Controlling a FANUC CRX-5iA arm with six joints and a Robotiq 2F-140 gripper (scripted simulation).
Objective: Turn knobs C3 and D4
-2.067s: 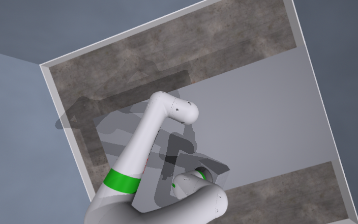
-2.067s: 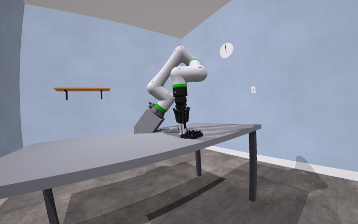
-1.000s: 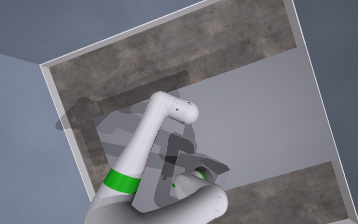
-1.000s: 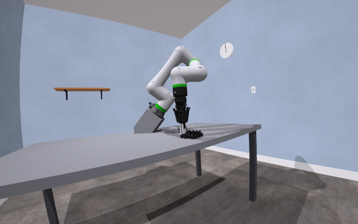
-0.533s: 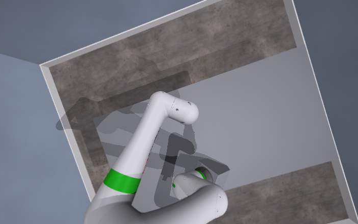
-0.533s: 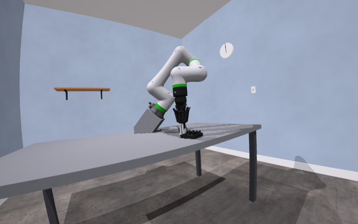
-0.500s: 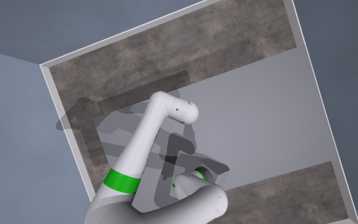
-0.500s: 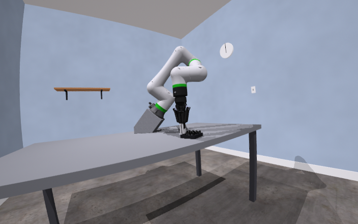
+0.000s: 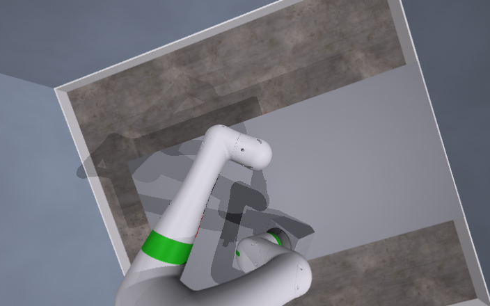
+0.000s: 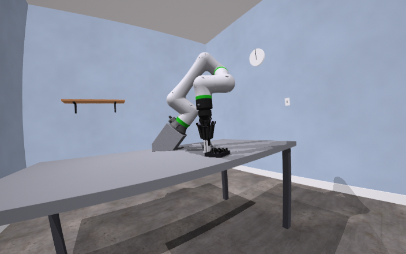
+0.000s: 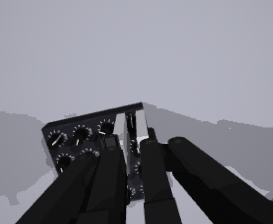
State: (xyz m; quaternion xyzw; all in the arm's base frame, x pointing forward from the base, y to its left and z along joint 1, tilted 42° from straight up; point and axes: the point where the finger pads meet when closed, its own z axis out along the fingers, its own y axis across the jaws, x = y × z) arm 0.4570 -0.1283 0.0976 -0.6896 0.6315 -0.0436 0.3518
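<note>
The black knob box stands on its feet on the grey table, close in front of the arm's base. Several black knobs with white lines show at its left part in the wrist view. My gripper points straight down onto the box, near its far edge in the wrist view. Its two white finger pads stand almost together, with only a narrow dark gap where a knob sits. I cannot read which knob it is. In the top view the arm hides the box and the gripper.
The arm's grey wedge base stands on the table just behind the box. The table edge lies to the right of the box. A wall shelf and a wall clock are far off.
</note>
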